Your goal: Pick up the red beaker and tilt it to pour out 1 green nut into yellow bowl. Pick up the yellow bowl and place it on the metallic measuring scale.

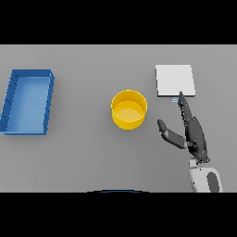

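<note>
Yellow bowl [129, 109] upright mid-table, scale [175, 80] to its right; right robot hand [194, 134] in front of the scale, fingers straight, apart, holding nothing

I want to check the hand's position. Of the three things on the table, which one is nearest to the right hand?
The metallic scale: the right hand points at its front edge, while the yellow bowl sits further left.

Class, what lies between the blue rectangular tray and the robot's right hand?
In the head view, the round yellow bowl sits between the blue rectangular tray and the right hand.
</note>
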Controlling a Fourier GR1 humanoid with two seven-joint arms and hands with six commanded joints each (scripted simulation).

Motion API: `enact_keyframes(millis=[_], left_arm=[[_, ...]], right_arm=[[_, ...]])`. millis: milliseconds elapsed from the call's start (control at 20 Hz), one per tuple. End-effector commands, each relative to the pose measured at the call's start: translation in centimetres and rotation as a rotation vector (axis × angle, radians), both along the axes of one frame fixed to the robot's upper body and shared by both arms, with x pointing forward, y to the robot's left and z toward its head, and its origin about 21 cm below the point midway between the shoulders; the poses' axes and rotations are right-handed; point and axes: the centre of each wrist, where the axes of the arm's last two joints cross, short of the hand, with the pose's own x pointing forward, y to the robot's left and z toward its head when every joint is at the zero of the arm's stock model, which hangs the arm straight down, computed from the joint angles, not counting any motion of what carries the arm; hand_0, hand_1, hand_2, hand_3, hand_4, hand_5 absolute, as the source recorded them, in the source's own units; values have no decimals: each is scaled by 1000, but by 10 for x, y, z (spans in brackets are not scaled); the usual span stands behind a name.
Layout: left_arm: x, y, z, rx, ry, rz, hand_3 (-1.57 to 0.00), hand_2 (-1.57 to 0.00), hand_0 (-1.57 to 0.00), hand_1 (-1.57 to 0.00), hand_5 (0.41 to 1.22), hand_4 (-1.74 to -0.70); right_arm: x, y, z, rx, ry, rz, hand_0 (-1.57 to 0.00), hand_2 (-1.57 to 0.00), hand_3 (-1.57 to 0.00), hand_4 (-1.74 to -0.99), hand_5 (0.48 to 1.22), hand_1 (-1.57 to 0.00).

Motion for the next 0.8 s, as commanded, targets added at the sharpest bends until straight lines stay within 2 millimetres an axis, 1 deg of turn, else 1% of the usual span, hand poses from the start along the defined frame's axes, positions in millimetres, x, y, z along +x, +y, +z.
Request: enact_keyframes(millis=[0,100,150,200,250,300,400,450,500,550,700,750], left_arm=[[0,8,-13,-65,4,70,-1554,-1571,-1571,-1571,1221,-1740],[-2,30,-50,-127,17,196,-1560,-1571,-1571,-1571,1221,-1740],[-5,40,-67,-203,8,224,-1562,-1571,-1571,-1571,1221,-1740],[-9,51,-79,-261,3,270,-1564,-1571,-1571,-1571,1221,-1740],[-12,55,-89,-323,13,324,-1566,-1571,-1571,-1571,1221,-1741],[-17,63,-101,-372,19,375,-1567,-1571,-1571,-1571,1221,-1741],[-29,73,-125,-445,40,432,-1568,-1571,-1571,-1571,1221,-1741],[-35,73,-141,-476,50,448,-1569,-1571,-1571,-1571,1221,-1741],[-44,76,-153,-497,49,458,-1569,-1571,-1571,-1571,1221,-1741],[-55,77,-170,-518,63,474,-1570,-1571,-1571,-1571,1221,-1741],[-82,78,-202,-579,69,504,-1570,-1571,-1571,-1571,1221,-1741],[-88,78,-207,-592,70,510,-1570,-1571,-1571,-1571,1186,-1741]], right_arm=[[0,0,1,-5,-5,6,1,1,1,-1132,614,1],[0,-2,0,-13,1,8,1,1,1,-1138,626,1],[-1,-5,-2,-15,10,13,1,1,1,-1142,628,1],[-2,-6,-5,-16,21,19,1,1,1,-1134,632,1],[-2,-6,-3,-11,9,22,1,1,1,-1133,640,1],[-2,-8,-2,-11,3,30,1,1,1,-1138,648,1],[0,-6,-3,-9,15,24,1,1,1,-1129,659,1],[2,-6,-6,-5,26,26,1,1,1,-1127,664,1],[-1,-9,-7,1,17,32,1,1,1,-1131,669,1],[-1,-8,-7,-1,6,33,1,1,1,-1141,673,1],[-4,-11,-9,-17,8,25,1,1,1,-1166,676,1],[-4,-9,-8,-20,4,26,1,1,1,-1175,676,1]])
